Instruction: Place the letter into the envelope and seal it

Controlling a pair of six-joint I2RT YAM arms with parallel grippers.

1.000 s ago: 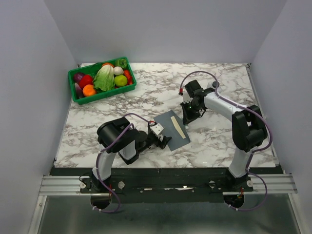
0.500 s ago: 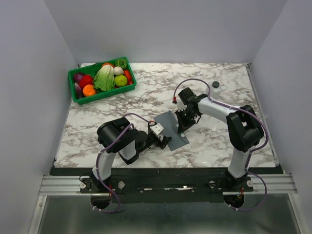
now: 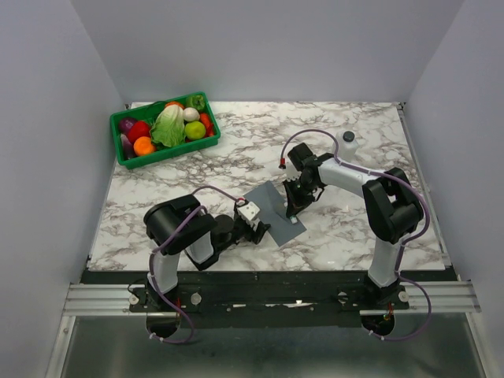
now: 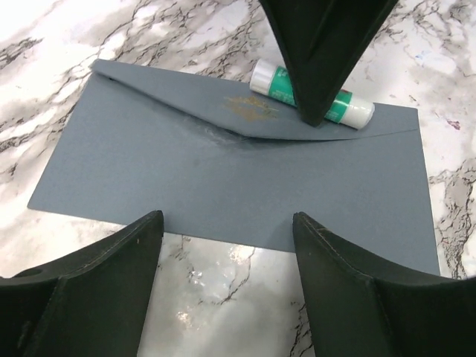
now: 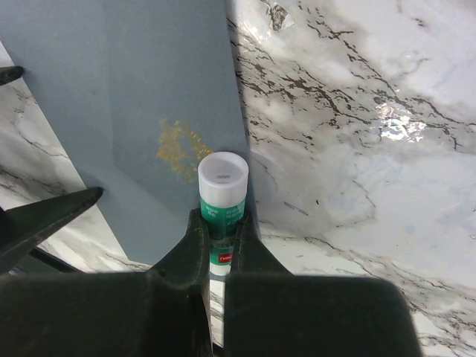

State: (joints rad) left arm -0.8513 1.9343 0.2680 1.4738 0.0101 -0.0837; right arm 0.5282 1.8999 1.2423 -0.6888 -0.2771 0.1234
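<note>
Letter of cream-tan paper no longer shows; flat slate-grey paper envelope (image 3: 272, 206) mid-frame now flap-down, right gripper (image 5: 221, 223) clamped on green-and-white glue stick (image 5: 222, 195) at its flap, left gripper (image 4: 223, 223) spread wide: sealing likely begun.

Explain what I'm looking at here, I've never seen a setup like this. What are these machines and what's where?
These are two robot arms bolted at the near edge of a marble table. One picture looks down from above and behind them. The other two come from a camera on each wrist. A grey envelope lies flat in the middle. The right fingers are shut on a green-and-white glue stick by the envelope's flap. The left fingers are open at its near edge, holding nothing. Farther back sit a green basket of colourful produce and a small white bottle. No letter shows.
</note>
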